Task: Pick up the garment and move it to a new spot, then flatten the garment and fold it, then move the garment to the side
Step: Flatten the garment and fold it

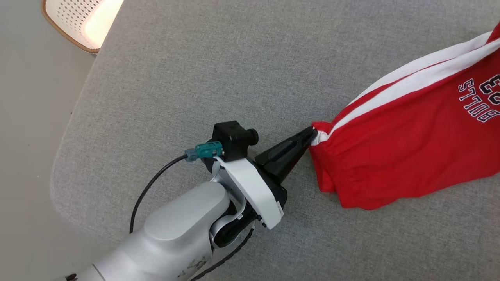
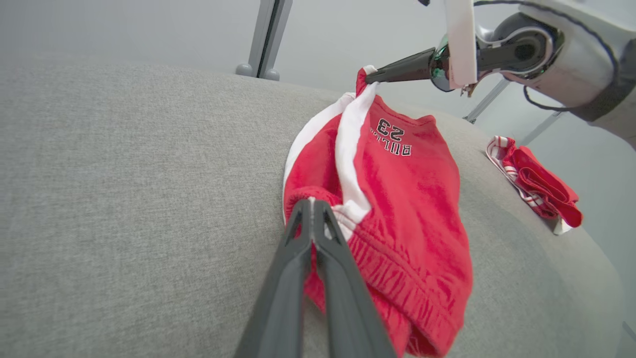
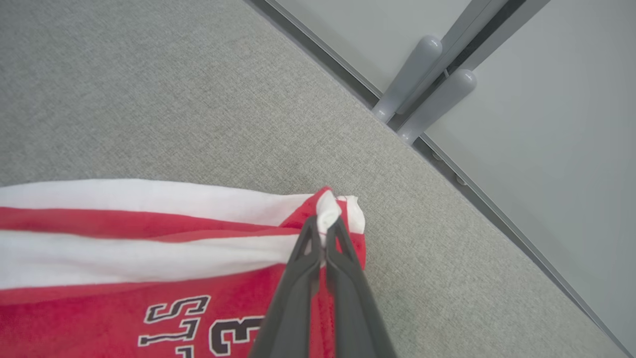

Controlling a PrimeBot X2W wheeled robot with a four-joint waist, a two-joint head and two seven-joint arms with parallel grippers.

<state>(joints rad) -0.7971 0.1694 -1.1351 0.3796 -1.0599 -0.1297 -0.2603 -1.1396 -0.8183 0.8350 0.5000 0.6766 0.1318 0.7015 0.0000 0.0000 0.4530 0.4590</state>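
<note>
Two grippers pinch one garment (image 1: 410, 148), and the risk lies in how thin those bites are. Nearest, the left gripper (image 1: 312, 134) has its jaws closed on the gathered waistband corner at the white stripe, just above the grey table (image 1: 195, 70). Only a small tuck of cloth sits between the tips, so a hard pull could slip it free and drop that end onto the table. The red shorts sag between the grips, doubled and creased, their middle resting on the table. Farther across the table, the right gripper (image 3: 323, 223) is clamped on the stripe's opposite end, raised off the table. Uneven tension would probably trap folds underneath. Beyond, near the table's far edge, lies another red-and-white cloth (image 2: 539, 186).
</note>
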